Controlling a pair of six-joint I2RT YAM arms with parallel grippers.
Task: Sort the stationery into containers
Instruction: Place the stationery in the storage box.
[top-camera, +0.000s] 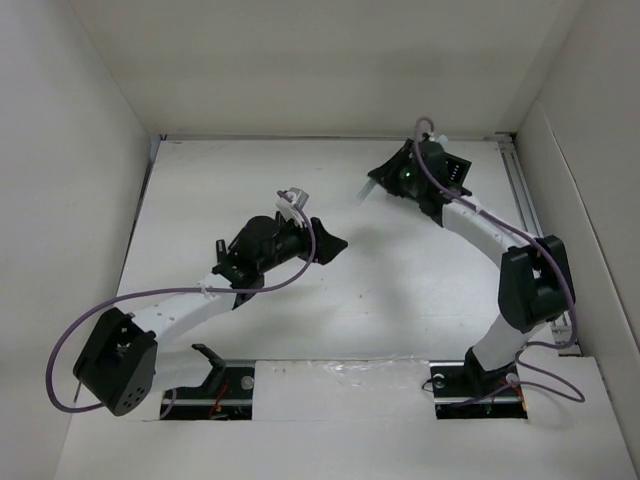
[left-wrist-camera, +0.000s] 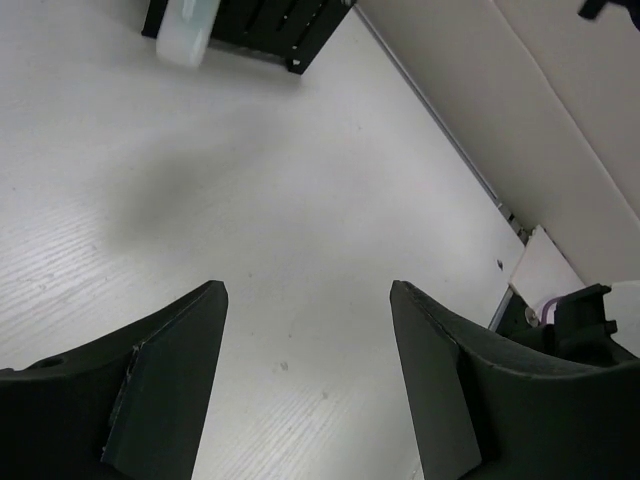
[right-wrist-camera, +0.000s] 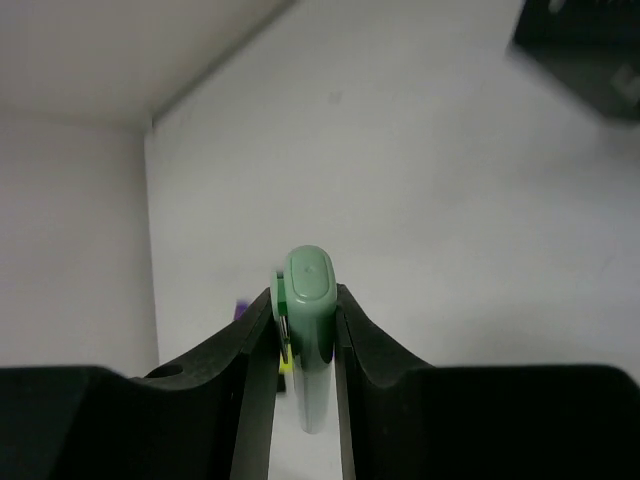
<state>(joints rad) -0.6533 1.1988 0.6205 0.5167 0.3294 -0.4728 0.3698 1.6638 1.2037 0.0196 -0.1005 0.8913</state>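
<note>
The right hand is clamped on a pastel green marker. The left hand stands apart and empty above the white desk.

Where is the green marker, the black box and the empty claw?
green marker (right-wrist-camera: 308, 285): right wrist view, on its rounded end.
black box (left-wrist-camera: 272, 24): left wrist view, on its side wall.
left gripper (left-wrist-camera: 307, 298): left wrist view, midway between its open fingertips.

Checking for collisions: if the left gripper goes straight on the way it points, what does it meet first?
Probably the table: the left gripper, open and empty, slants down toward it. The black organiser sits farther off, left of that line; depth is unclear.
</note>
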